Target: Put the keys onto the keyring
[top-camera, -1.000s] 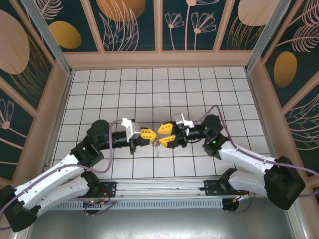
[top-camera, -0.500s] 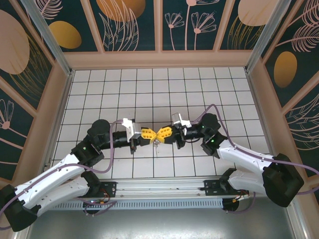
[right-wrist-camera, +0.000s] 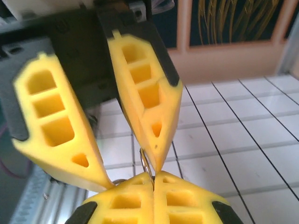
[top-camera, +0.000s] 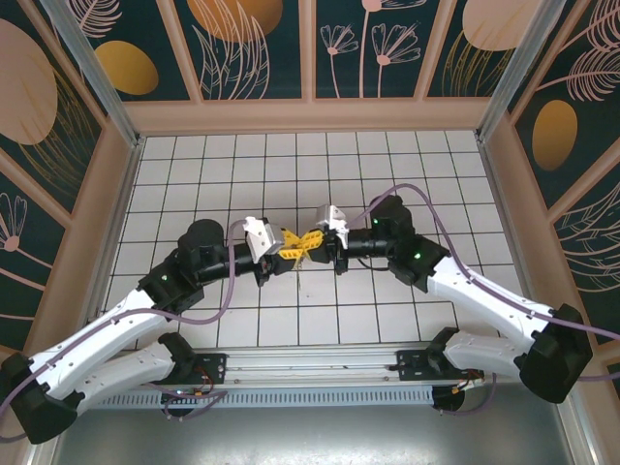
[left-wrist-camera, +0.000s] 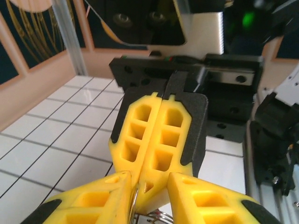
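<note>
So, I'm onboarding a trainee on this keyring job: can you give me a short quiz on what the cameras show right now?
1. True or false: the left end effector and the right end effector are far apart above the tiled table.
2. Which end effector has its fingers apart? A) left B) right C) both
3. Fill in: the right end effector appears to pinch a thin ____ ring at its tips.
Key: 1 false, their tips meet; 2 A; 3 metal.
</note>
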